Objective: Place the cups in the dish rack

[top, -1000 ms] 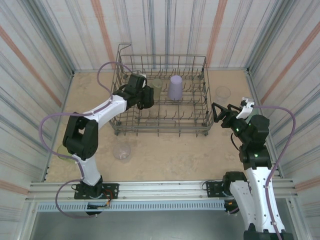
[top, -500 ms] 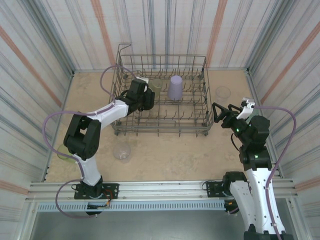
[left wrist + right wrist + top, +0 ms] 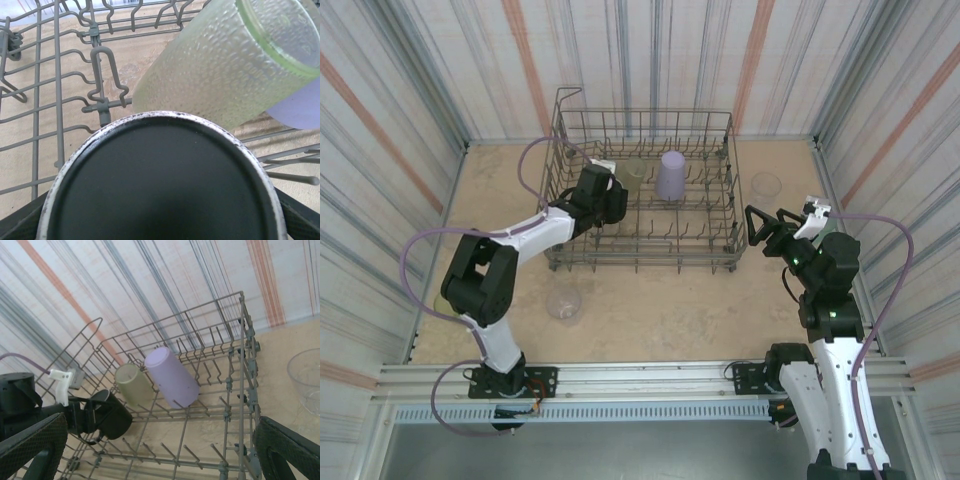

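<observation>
The grey wire dish rack (image 3: 645, 113) stands at the back of the table. A lavender cup (image 3: 670, 175) and an olive-yellow cup (image 3: 633, 172) lean on its tines. My left gripper (image 3: 603, 198) reaches into the rack's left side, shut on a dark handled mug (image 3: 107, 416). The mug's base (image 3: 165, 185) takes up the lower half of the left wrist view, just in front of the olive-yellow cup (image 3: 225, 65). My right gripper (image 3: 760, 225) hangs open and empty just off the rack's right end, facing into the rack (image 3: 240, 330).
A clear cup (image 3: 564, 301) sits on the table in front of the rack's left corner. Another clear cup (image 3: 766, 184) stands right of the rack, also at the right wrist view's edge (image 3: 306, 380). A green cup (image 3: 442, 300) peeks out behind the left arm. Striped walls close three sides.
My left arm has shifted slightly, carrying the mug a little further into the rack's left side. The right arm has not moved.
</observation>
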`<action>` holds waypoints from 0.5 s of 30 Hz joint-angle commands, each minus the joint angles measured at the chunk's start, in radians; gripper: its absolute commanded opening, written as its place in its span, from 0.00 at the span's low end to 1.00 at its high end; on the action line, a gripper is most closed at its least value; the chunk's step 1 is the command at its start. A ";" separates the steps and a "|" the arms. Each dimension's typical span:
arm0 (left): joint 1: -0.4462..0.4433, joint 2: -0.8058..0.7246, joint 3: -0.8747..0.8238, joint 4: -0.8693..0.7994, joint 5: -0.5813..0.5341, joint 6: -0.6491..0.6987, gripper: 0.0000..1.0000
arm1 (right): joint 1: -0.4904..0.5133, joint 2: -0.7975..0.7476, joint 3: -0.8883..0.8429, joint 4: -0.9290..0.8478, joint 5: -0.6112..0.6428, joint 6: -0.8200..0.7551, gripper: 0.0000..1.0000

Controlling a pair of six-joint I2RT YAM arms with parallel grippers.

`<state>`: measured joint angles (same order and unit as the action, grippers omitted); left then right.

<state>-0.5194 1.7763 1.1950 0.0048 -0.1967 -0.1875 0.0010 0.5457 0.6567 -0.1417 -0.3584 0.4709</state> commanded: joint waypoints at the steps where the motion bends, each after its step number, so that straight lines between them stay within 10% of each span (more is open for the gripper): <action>1: -0.013 -0.078 -0.013 0.023 -0.009 -0.024 0.68 | 0.008 -0.014 0.011 -0.007 0.015 0.027 0.99; 15: -0.015 -0.101 -0.022 -0.002 -0.020 -0.053 0.99 | 0.008 -0.032 0.003 -0.015 0.016 0.034 0.99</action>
<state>-0.5308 1.7260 1.1774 -0.0021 -0.2031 -0.2264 0.0010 0.5274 0.6567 -0.1448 -0.3584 0.4892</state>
